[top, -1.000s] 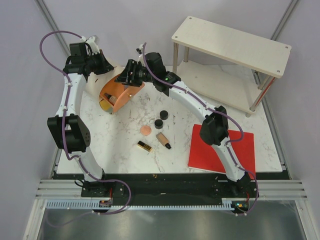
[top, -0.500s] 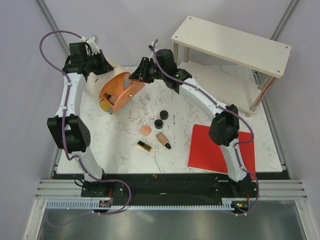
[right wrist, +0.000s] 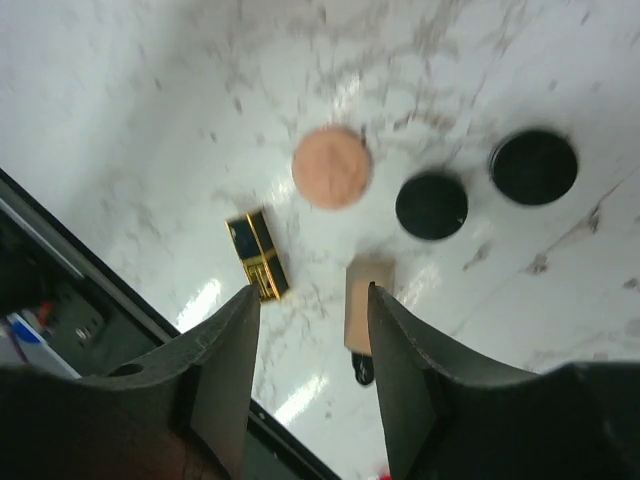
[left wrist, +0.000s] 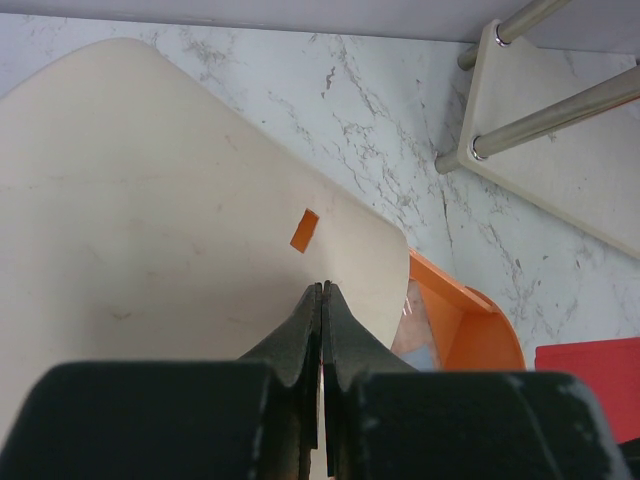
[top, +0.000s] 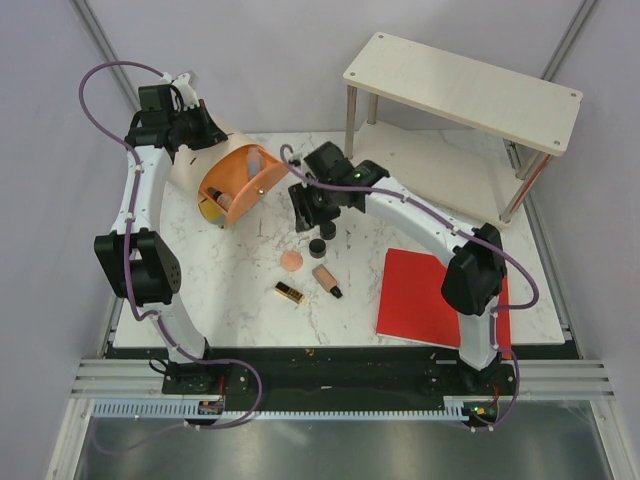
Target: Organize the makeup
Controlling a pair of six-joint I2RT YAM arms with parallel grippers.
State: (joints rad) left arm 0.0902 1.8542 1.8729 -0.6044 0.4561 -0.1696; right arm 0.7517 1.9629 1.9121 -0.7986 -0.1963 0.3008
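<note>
Overhead, right gripper [right wrist: 310, 293] gapes empty; left gripper [left wrist: 322, 288] pinches lid [left wrist: 150, 200].

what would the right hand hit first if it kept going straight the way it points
Probably the beige tube, which lies right at the tips of the right hand, or the bare table beside it; the lipstick is close too. Depth is unclear.

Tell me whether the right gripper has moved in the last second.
Yes. The right gripper has swung away from the orange case, toward the near edge of the table, and now hangs open over the black compacts.
</note>
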